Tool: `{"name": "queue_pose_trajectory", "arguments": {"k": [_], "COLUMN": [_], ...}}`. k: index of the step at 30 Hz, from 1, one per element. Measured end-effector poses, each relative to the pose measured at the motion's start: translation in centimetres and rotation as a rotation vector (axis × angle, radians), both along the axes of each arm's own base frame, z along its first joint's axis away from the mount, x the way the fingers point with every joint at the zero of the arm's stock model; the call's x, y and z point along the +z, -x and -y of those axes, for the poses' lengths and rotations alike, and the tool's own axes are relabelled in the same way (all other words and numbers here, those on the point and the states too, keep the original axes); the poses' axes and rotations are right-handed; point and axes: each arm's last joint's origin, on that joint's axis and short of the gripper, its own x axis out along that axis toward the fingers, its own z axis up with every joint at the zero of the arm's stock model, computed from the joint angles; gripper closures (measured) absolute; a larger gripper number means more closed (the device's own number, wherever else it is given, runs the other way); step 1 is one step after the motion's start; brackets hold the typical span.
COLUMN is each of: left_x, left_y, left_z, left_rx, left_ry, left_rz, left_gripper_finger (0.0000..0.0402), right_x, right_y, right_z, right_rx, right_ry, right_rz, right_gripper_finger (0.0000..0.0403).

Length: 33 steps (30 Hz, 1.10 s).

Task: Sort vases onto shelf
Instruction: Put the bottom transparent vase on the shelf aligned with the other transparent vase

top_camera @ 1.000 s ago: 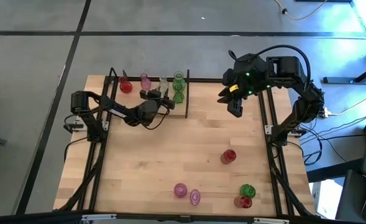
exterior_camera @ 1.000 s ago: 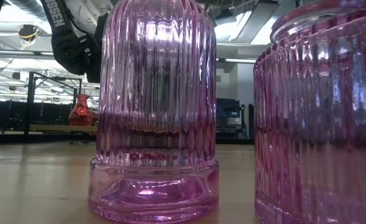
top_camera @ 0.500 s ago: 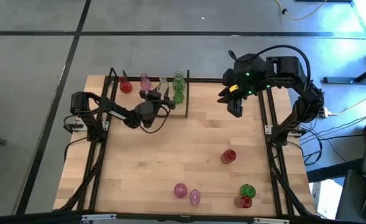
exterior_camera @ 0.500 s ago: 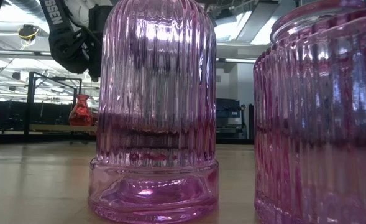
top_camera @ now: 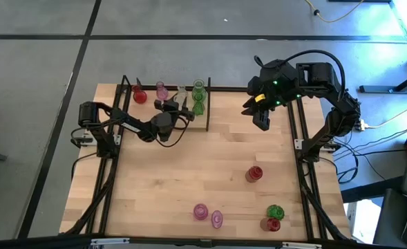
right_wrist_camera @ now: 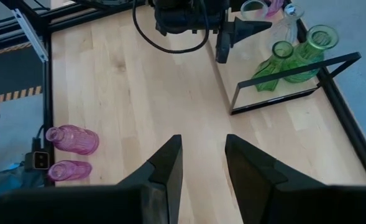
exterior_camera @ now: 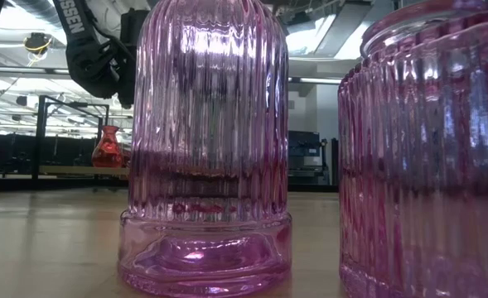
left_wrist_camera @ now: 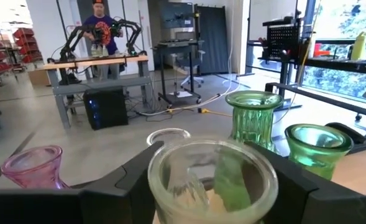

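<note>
left gripper (top_camera: 177, 106) around clear vase (left_wrist_camera: 212, 180)

Two matte black jointed arms, looping black cables, green indicator lights, white lettering on one link

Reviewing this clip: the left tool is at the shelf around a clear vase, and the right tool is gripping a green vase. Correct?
Not quite. The right tool holds nothing; the right wrist view shows bare table between its fingers. The left tool is at the shelf around the clear vase.
</note>
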Motion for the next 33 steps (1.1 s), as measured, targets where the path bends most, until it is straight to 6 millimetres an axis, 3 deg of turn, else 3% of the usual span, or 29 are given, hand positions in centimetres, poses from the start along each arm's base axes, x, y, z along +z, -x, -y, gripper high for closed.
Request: {"name": "queue_pose_trajectory", "arguments": {"k": [14, 19, 23, 27, 33], "left_x": [0.7, 2.9, 6.1, 8.2, 6.6], "left_y": [0.1, 0.5, 1.4, 2.5, 2.3], "left_z": [-0.1, 0.8, 3.1, 6.3, 9.5], "left_rx": [0.007, 0.039, 0.030, 0.044, 0.022], "left_ry": [-0.018, -0.097, -0.152, -0.092, -0.018], "left_rz": [0.069, 0.054, 0.037, 0.047, -0.007], "left_gripper_finger": [0.0155, 0.0155, 0.0157, 0.0195, 0.0335], "right_x": [0.0, 0.0, 0.0, 0.2, 1.1], "right_y": [0.0, 0.0, 0.0, -0.2, -1.1], "right_z": [0.0, 0.0, 0.0, 0.0, 0.1], "right_rx": [-0.007, -0.007, -0.006, -0.007, 0.007], "right_ry": [-0.006, -0.006, -0.005, -0.001, 0.003], "right_rz": [0.000, 0.000, 0.002, 0.033, 0.163], "right_gripper_finger": [0.0290, 0.0290, 0.0290, 0.0290, 0.0290]}}
